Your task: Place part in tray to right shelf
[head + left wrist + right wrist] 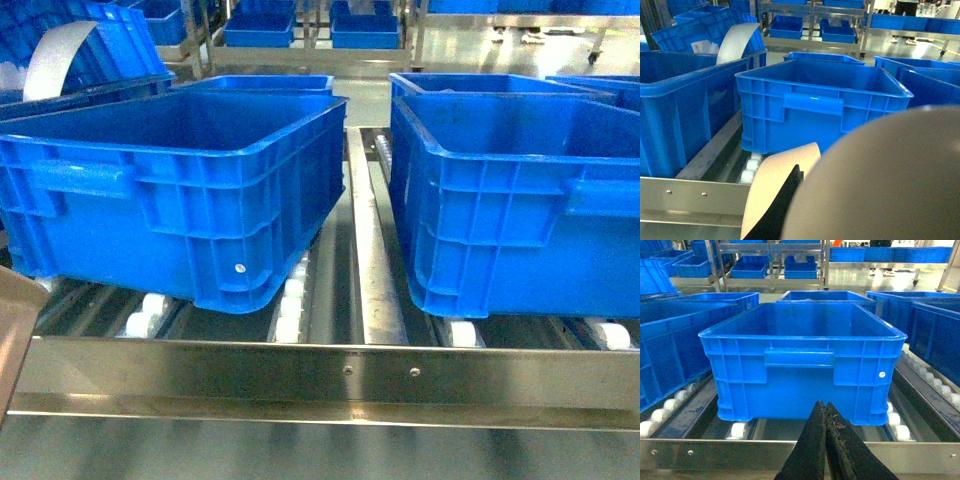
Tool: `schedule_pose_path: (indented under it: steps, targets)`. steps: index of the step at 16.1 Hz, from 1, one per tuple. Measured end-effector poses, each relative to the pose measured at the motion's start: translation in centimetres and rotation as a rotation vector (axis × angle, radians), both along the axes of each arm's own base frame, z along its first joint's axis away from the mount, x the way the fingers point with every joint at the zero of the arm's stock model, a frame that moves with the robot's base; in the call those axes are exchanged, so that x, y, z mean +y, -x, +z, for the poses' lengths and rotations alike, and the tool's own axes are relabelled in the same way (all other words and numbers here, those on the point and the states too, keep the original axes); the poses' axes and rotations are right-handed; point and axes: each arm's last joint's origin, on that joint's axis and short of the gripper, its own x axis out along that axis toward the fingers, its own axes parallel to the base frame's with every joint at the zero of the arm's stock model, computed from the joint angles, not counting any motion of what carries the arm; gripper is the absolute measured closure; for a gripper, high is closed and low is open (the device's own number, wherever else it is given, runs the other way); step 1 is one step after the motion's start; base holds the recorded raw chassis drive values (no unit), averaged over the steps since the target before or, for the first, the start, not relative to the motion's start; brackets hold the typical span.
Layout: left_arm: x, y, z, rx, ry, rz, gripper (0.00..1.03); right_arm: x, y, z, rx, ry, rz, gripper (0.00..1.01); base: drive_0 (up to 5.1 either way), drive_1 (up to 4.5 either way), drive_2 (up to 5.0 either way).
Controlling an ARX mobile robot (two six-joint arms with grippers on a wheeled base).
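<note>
The cream-beige part [890, 175] fills the lower right of the left wrist view, blurred and very close, with a curved strip of it [772, 185] to the left. My left gripper [799, 175] is shut on the part; only one black finger [786, 202] shows, pressed between the strip and the part's body. A corner of the part [8, 320] pokes in at the left edge of the head view. My right gripper [826, 407] is shut with nothing between its fingers, just in front of the right shelf's steel front rail [715, 452]. The part is in my left gripper.
Large blue crates [190, 190] [510, 200] sit on the shelf's white rollers [290, 310] behind the front rail [320, 375], with a steel divider rail [370, 260] between them. A pale curved sheet [735, 42] leans in a far left crate. More racks with crates stand behind.
</note>
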Motion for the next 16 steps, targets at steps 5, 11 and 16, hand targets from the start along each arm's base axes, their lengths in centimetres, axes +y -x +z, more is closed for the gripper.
schedule_pose_path:
  steps: [5, 11, 16]
  targets:
    - [0.0, 0.0, 0.0, 0.000, 0.000, 0.000, 0.88, 0.0, 0.9, 0.2, -0.014, 0.000, 0.000, 0.99, 0.0, 0.00, 0.0]
    - [0.0, 0.0, 0.0, 0.000, 0.000, 0.000, 0.88, 0.0, 1.7, 0.1, -0.015, 0.000, 0.000, 0.99, 0.0, 0.00, 0.0]
    - [0.0, 0.0, 0.0, 0.000, -0.002, 0.001, 0.88, 0.0, 2.8, -0.2, 0.000, 0.000, 0.000, 0.99, 0.0, 0.00, 0.0]
